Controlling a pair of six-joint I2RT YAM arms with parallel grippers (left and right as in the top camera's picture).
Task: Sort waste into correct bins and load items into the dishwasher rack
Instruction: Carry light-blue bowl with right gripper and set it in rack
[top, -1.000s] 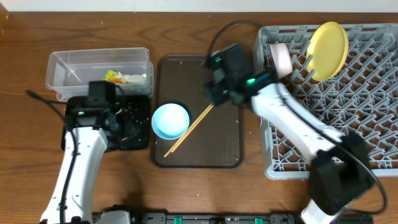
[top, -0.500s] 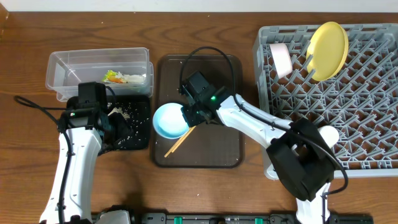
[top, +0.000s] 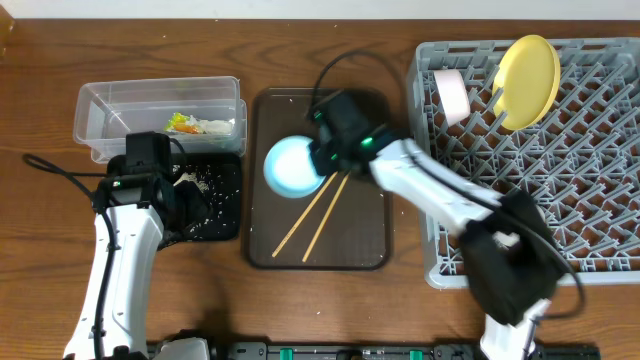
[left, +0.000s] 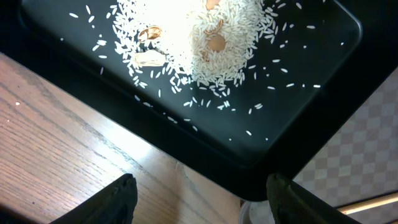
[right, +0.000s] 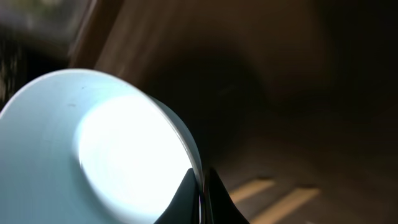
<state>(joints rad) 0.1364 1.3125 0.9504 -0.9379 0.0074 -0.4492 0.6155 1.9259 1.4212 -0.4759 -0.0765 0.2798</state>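
Right claw (right: 200, 193): clamped on light blue bowl (top: 292, 165) rim, bowl seemingly tilted.
Left claw (left: 199, 205): held spread above black tray (left: 311, 93).

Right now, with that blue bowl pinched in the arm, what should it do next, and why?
Probably carry the light blue bowl across to the dishwasher rack. The right gripper is shut on its rim, and the rack has bare pegs.

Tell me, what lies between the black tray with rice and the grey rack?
In the overhead view, the brown serving tray lies there, with two chopsticks on it and the light blue bowl in the right gripper.
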